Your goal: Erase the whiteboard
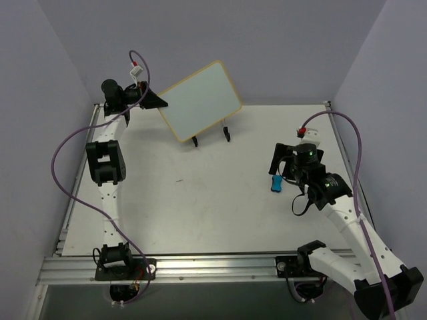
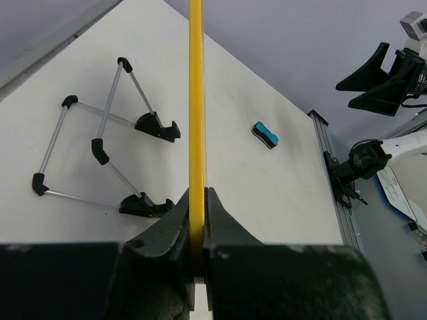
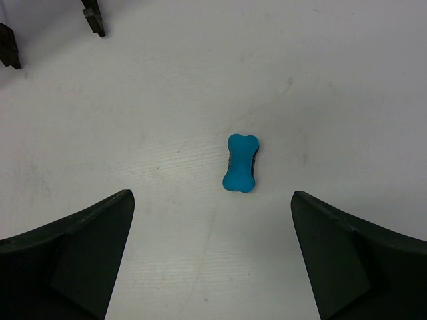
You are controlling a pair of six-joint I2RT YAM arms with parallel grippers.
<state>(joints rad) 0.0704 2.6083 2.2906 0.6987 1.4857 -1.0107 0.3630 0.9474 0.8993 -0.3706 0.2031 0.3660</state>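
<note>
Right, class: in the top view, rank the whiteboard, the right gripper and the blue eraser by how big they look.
1. whiteboard
2. right gripper, raised off the table, so nearness to the camera may flatter it
3. blue eraser

whiteboard: plain white, yellow frame | eraser: blue | stand: black, silver

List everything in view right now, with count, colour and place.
whiteboard: one, white with a yellow frame, held in the air at the far left, off its stand
easel stand: one, black feet and silver wire, on the table, far side, nothing on it
eraser: one, blue, bone-shaped, lying on the table at the right
table: one, white
left gripper: one, black, shut on the whiteboard's edge
right gripper: one, black, open, above the eraser, not touching it
</note>
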